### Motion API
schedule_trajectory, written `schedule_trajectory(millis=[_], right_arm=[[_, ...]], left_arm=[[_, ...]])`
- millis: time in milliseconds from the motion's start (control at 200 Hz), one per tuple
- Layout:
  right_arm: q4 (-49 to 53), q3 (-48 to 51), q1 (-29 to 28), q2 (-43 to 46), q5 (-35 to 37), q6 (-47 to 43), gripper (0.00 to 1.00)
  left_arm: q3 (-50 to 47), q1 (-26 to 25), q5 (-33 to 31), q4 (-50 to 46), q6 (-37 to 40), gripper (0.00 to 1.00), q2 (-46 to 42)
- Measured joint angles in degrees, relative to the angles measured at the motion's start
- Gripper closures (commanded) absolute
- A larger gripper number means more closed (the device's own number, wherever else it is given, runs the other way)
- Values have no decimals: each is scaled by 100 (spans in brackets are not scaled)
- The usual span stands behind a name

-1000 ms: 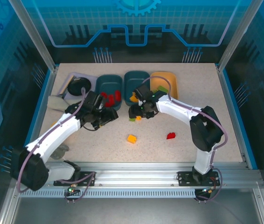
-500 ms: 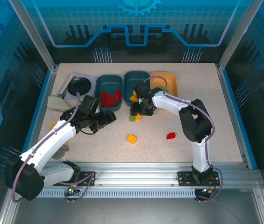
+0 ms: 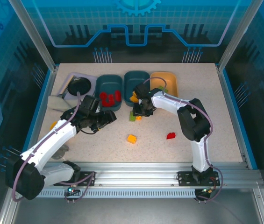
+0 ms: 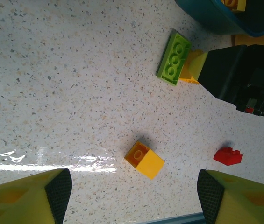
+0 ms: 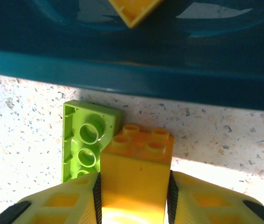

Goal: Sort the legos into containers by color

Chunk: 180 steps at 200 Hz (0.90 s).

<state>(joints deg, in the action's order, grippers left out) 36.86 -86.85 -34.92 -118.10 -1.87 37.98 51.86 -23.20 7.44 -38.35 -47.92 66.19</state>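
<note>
My right gripper [image 3: 139, 112] is shut on an orange-yellow lego [image 5: 136, 172] low over the table, just in front of the middle teal container [image 5: 132, 65]. A green lego [image 5: 87, 140] lies studs-down against its left side. That container [image 3: 136, 84] holds another orange-yellow lego [image 5: 132, 9]. Red legos lie in the left teal container [image 3: 109, 86], and a green one in the orange container [image 3: 164, 83]. My left gripper [image 4: 134, 193] hangs open to the left of a loose orange-yellow lego [image 4: 144, 160]. A red lego [image 4: 228, 156] lies to its right.
A black round bowl on a lavender tray [image 3: 78, 86] stands left of the tubs, with a pale object [image 3: 56, 101] in front of it. One more orange-yellow brick [image 3: 53, 125] lies near the left edge. Open tabletop [image 3: 216, 102] lies to the right.
The right arm's elbow has swung in toward the tubs while its gripper stayed by the green lego. The left arm drew back a little to the left, then held still.
</note>
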Motion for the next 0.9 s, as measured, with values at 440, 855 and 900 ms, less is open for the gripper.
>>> schedule_trajectory(millis=[440,855,900], right_arm=[[42,706,17,918,321,-57,71],[262,-761,282,935,269,-199,71],[232,-1161,354,680,221,-199,71]], left_arm=[[13,-144,61,66,52,25,225],[1064,-363,122,133,151,25,1176],[1191,-352,125,142,149,25,1261]])
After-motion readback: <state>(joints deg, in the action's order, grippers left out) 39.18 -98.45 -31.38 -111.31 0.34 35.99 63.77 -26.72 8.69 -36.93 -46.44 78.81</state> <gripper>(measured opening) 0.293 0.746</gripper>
